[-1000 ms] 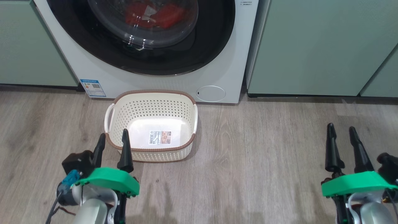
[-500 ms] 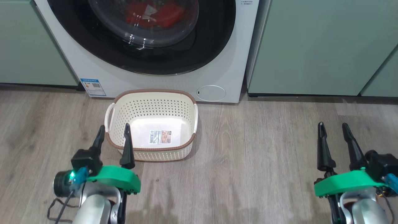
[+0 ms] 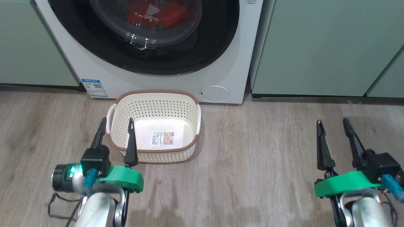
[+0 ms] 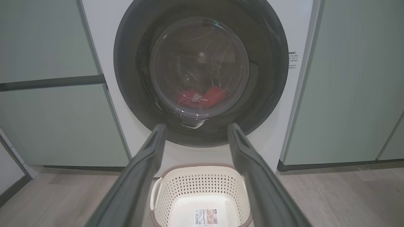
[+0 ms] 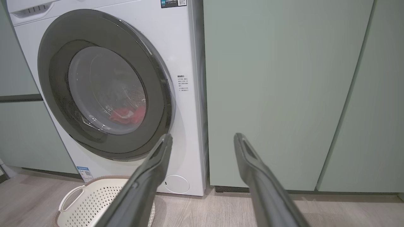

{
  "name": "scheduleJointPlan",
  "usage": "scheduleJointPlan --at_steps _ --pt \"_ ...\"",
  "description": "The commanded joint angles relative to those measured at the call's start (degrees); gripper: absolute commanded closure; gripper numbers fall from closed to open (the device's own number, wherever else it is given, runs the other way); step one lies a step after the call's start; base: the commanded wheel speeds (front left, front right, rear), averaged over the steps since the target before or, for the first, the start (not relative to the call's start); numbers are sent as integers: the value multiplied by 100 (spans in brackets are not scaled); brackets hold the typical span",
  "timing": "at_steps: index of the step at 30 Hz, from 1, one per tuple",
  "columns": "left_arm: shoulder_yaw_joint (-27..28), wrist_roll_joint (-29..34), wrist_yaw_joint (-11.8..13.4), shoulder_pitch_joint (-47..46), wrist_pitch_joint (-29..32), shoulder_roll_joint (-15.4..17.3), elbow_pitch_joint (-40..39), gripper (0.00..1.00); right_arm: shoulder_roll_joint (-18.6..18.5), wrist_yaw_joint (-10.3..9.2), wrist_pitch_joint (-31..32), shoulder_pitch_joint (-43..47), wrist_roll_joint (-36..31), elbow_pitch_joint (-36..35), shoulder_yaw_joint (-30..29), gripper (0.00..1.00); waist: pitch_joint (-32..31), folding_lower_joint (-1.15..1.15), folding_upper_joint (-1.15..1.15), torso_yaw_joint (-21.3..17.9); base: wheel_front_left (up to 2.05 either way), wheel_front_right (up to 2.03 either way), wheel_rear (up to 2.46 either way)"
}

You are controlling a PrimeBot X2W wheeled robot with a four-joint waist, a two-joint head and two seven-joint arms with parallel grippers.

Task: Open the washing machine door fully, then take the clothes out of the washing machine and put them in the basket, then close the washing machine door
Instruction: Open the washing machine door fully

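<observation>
Three bits of writing on the washer (image 3: pixel 240 69), none of it readable: a blue label (image 3: pixel 94 88) with a QR code at its lower left corner, a few lines of tiny print (image 5: pixel 182 83) on the white panel right of the door (image 3: pixel 214 47), and a dark QR sticker (image 5: pixel 172 3) up top. The basket (image 3: pixel 157 92) has a barcode sticker (image 3: pixel 162 138) on its bottom, too small to make out. The door is shut and the red clothes (image 3: pixel 151 14) sit low in the drum behind the glass. The basket stands empty on the wood floor (image 3: pixel 252 157), right in front of the washer. The left gripper (image 3: pixel 116 120) has its fingers spread wide with nothing between them; one finger overlaps the basket's near left corner in the head view, and I can't tell if it touches. The right gripper (image 3: pixel 332 121) is spread just as wide, holding nothing, over bare floor well right of the basket.
</observation>
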Motion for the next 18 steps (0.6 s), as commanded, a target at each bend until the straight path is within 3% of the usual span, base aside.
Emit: scheduleJointPlan --at_steps 1,18 --pt "229 237 24 -327 -111 23 -173 0 -80 -4 -104 -239 -184 -218 160 0 6 0 0 2 0 0 0" --pt "441 128 -296 -370 -126 -85 173 0 -81 -4 -118 -204 184 25 219 0 -10 0 0 26 0 0 0"
